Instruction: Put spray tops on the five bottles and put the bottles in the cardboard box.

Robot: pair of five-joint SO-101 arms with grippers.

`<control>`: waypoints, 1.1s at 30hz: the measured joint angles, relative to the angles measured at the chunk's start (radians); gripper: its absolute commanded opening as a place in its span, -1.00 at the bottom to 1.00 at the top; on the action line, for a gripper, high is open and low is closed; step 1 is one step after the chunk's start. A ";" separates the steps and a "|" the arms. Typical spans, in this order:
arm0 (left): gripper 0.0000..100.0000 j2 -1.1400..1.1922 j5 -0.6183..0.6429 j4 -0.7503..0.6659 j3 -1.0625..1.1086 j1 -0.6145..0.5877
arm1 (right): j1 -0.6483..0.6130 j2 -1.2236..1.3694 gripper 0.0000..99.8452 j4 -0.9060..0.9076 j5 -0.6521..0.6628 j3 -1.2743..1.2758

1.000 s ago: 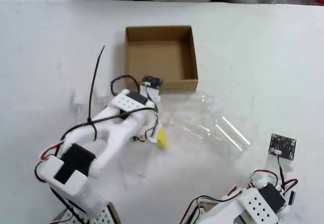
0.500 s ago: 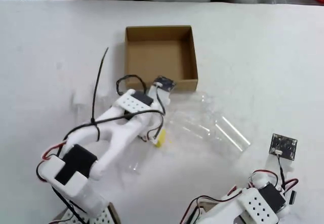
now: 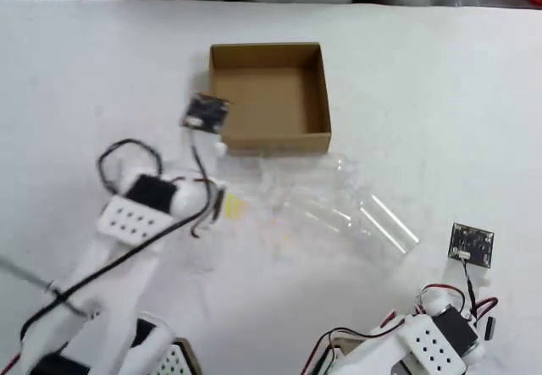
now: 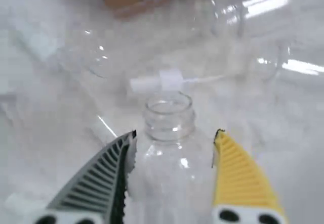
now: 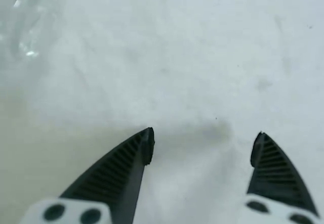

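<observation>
Left arm (image 3: 127, 218) has swung away from bottle pile toward table's (image 3: 440, 79) left side since half second ago. Left gripper (image 4: 174, 135) straddles clear bottle (image 4: 169, 115), grey and yellow fingers at its shoulders, seemingly gripping it; contact hard to confirm. Bottle neck uncapped; white spray top (image 4: 164, 81) lies just beyond. Other clear bottles (image 3: 347, 206) lie near cardboard box (image 3: 326, 96) front wall. Right gripper (image 5: 202, 138) spread wide over table.
</observation>
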 measured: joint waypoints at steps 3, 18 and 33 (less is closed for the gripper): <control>-0.67 -0.117 0.000 -0.014 0.032 -0.101 | 0.000 0.000 -0.45 0.000 0.000 0.000; -0.77 -0.517 -0.046 -0.183 0.316 -0.548 | -0.110 0.000 -0.45 0.000 0.006 0.000; -0.77 -0.790 0.026 -0.318 0.572 -0.862 | -0.460 0.127 -0.45 0.270 -0.072 -0.514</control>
